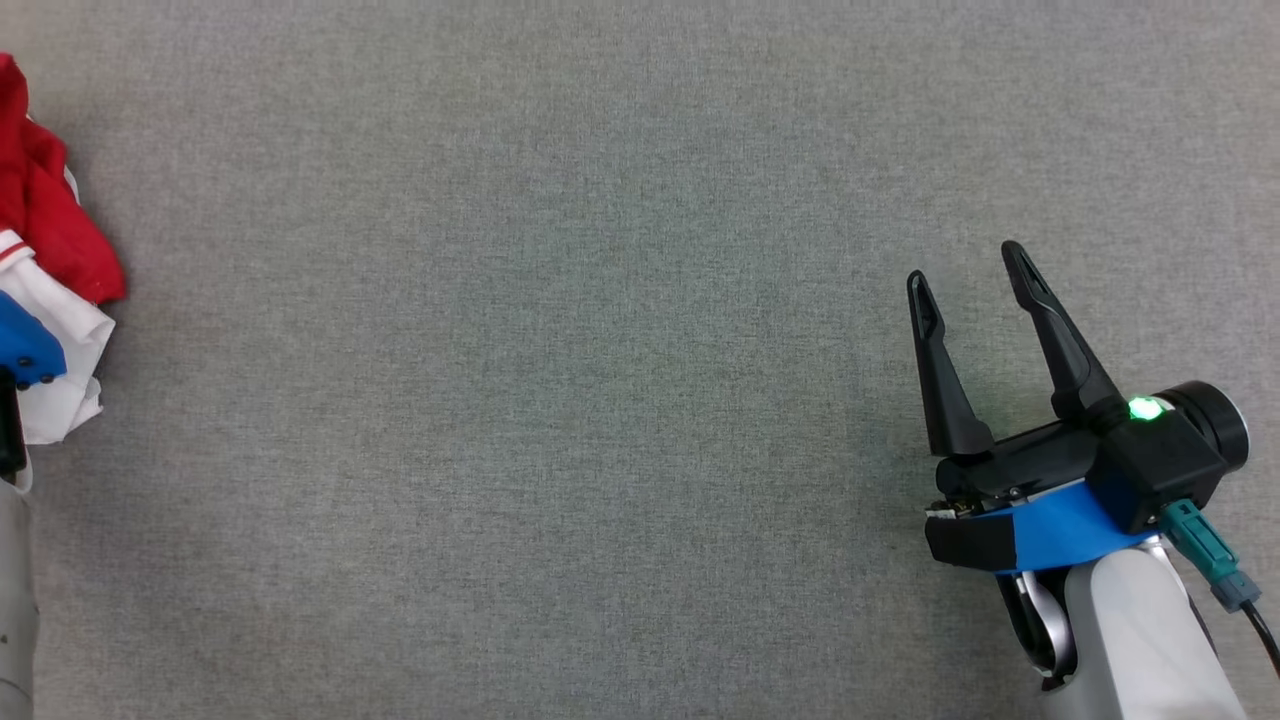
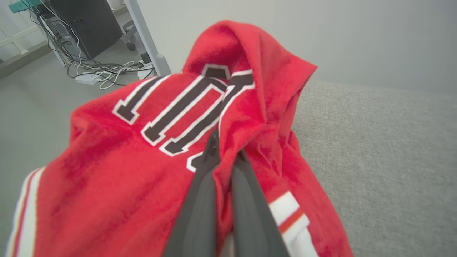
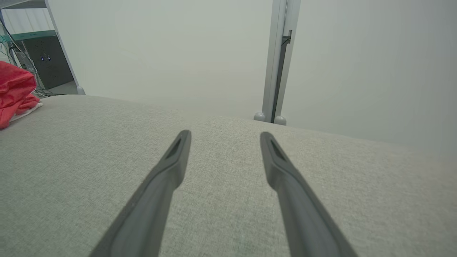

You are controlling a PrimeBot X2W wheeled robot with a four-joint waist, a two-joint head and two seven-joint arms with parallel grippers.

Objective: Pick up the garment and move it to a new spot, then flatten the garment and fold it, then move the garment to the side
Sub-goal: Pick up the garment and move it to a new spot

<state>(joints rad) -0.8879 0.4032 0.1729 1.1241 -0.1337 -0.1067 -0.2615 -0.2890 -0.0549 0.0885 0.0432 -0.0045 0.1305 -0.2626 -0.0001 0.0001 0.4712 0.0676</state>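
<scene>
The garment (image 1: 50,230) is a red top with white trim and black-and-white lettering, bunched at the far left edge of the grey cloth surface (image 1: 560,380). In the left wrist view the garment (image 2: 125,171) fills the foreground and my left gripper (image 2: 225,153) is shut on a fold of its red cloth. The blue and black base of that gripper (image 1: 25,345) shows at the left edge of the head view. My right gripper (image 1: 965,265) stands open at the lower right, far from the garment, with nothing between its fingers (image 3: 175,153). In the right wrist view the garment (image 3: 16,91) lies at the far left.
Past the surface's far edge are a pale wall, a grey upright post (image 3: 278,60), a dark cabinet (image 2: 85,25) and loose cables (image 2: 103,69) on the floor. The surface's edge runs close behind the garment.
</scene>
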